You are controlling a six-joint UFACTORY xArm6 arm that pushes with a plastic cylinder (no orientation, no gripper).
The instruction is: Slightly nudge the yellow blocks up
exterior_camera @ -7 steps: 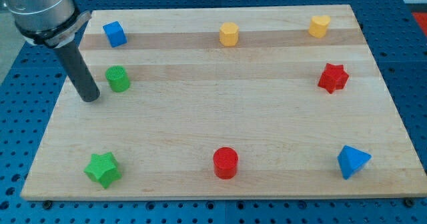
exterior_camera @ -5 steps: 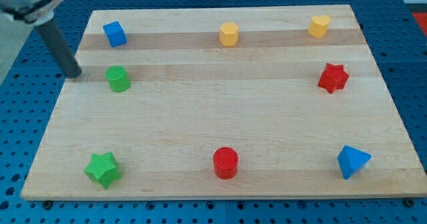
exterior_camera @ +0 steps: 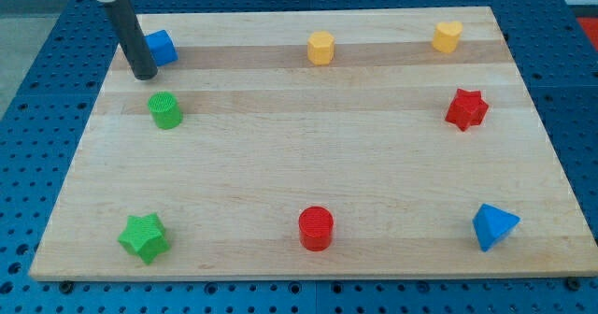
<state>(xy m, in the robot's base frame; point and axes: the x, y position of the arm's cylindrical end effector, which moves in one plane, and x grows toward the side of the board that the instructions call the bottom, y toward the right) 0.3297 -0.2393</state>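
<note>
8 blocks sit on our table (exterior_camera: 308, 164). 2 of them are yellow and both lie along the view's top edge: a yellow hexagon (exterior_camera: 320, 48) near the middle and a yellow block (exterior_camera: 448, 35), rounded on top, toward the top right corner. They are well apart from each other.

We carry no gripper, only a dark rod, so nothing is grasped. My tip (exterior_camera: 145, 74) rests on the table near the view's top left, just beside the blue cube (exterior_camera: 161, 48), at its lower left; we cannot tell whether rod and cube touch. The green cylinder (exterior_camera: 166, 110) stands just below the tip, a little to the right, with a gap between them. Both yellow blocks are well to the right of the tip.

Down the view's right side sit a red star (exterior_camera: 466, 108) and, near the bottom right corner, a blue pyramid (exterior_camera: 492, 226). Along the bottom lie a red cylinder (exterior_camera: 316, 228) in the middle and a green star (exterior_camera: 144, 237) at the left.
</note>
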